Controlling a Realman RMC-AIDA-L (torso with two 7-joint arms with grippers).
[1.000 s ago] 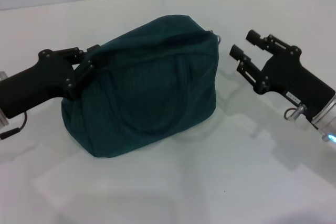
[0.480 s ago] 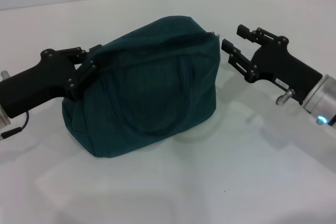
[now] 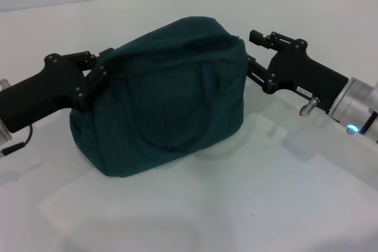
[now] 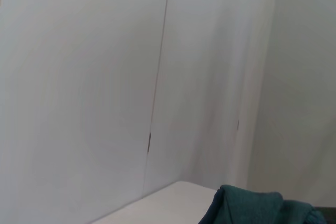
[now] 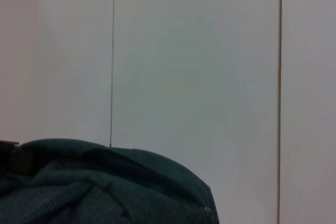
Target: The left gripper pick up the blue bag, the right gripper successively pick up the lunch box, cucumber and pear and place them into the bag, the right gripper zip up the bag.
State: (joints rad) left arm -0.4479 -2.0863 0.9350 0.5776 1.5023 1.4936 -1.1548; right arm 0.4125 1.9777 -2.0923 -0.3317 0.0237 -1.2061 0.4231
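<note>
The left claw, a black two-finger linkage of bolted bars, runs into a chunky matte-black wrist with a thin black cable trailing beneath. The right claw, likewise black with bolted linkages, carries a small white label on its body, a silver thumbscrew beneath, and a silver cylindrical wrist showing a blue light.

Left gripper: arm low, reaching inward from left, fingers clamped. Right gripper: arm extended inward from right, fingers parted.
</note>
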